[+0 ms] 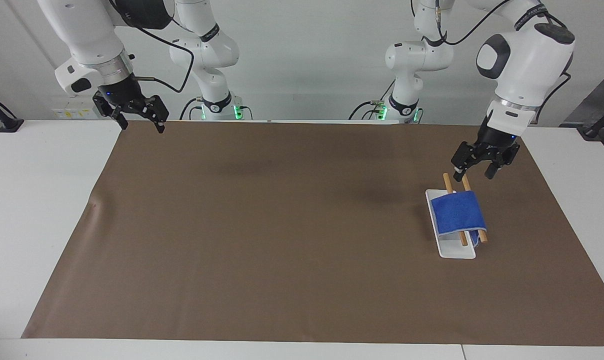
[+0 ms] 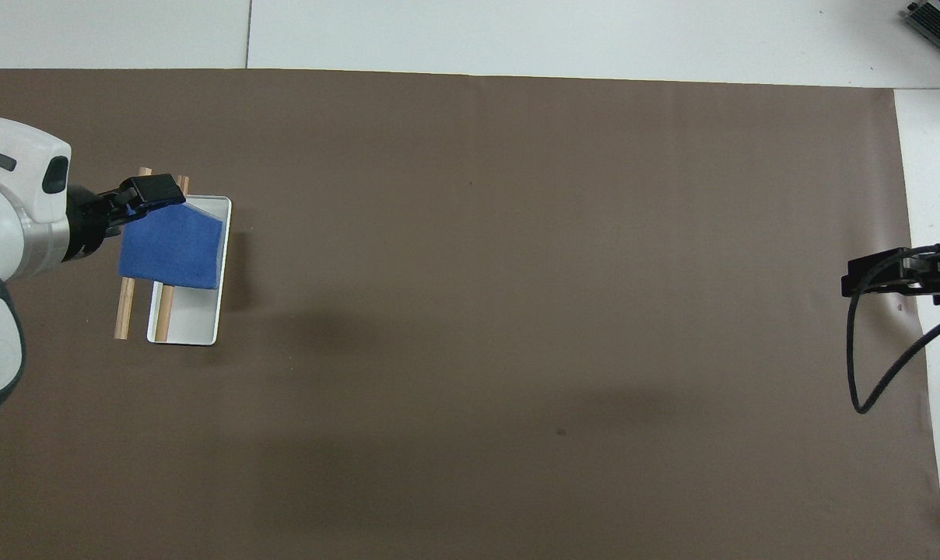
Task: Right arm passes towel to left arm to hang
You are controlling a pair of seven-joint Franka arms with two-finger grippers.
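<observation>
The blue towel hangs draped over two wooden rods that lie across a white tray. It also shows in the overhead view. My left gripper hovers open and empty over the rods and the towel's edge; it shows in the overhead view too. It does not touch the towel. My right gripper is open and empty in the air over the mat's edge at the right arm's end, where that arm waits. Only its tip shows in the overhead view.
A large brown mat covers most of the white table. The rack with the tray stands toward the left arm's end of the table. A black cable loops down from the right gripper.
</observation>
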